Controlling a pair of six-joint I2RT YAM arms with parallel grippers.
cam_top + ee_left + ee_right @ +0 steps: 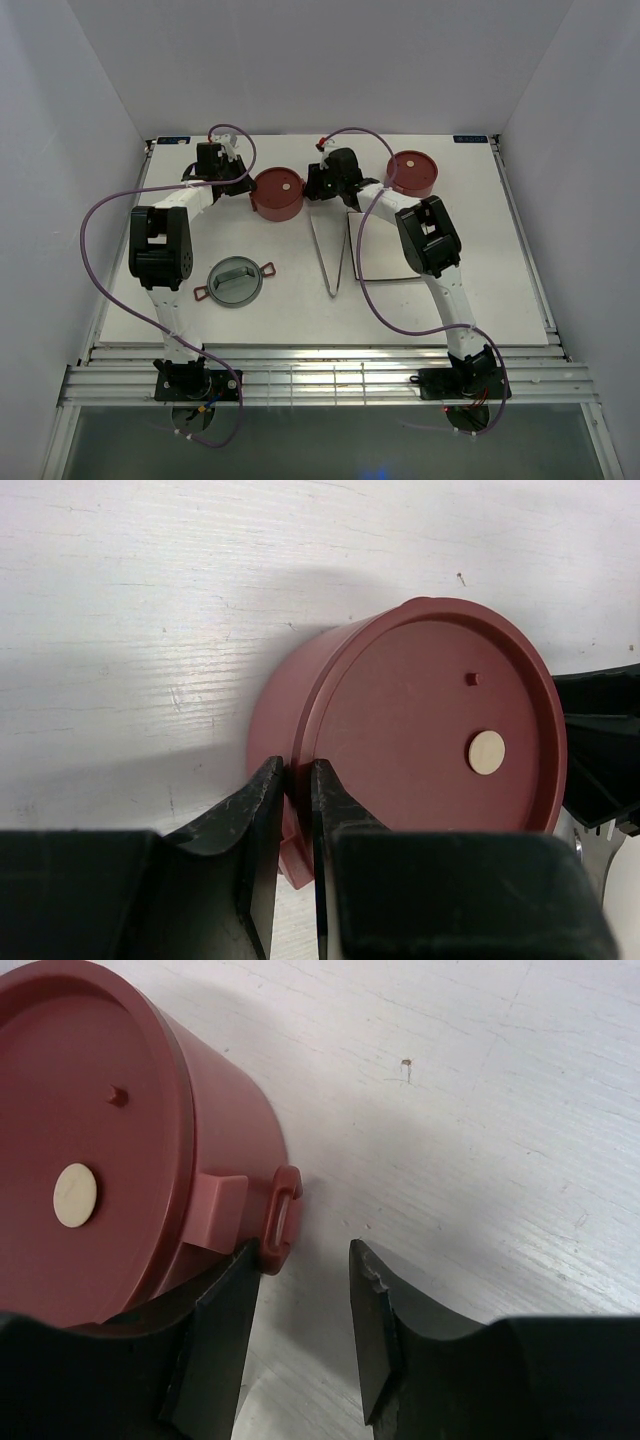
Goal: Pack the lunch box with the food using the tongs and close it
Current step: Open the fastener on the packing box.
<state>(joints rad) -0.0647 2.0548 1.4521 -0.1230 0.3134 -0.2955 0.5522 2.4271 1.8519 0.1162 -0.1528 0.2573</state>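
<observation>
Left claw (296, 772) is nipped almost shut on the left wall of the lidded red bowl (420, 720) at far centre of the counter (500, 265), while right claw (305, 1260) is half open and empty, with the bowl's side lug (283, 1205) at its left fingertip, in the gap, so it likely needs only to close.

Left arm (160, 250) and right arm (430, 236) have white links, chunky black joints and black bases; a purple cable (83, 235) trails each; fingers (248, 825) are matte black.
</observation>
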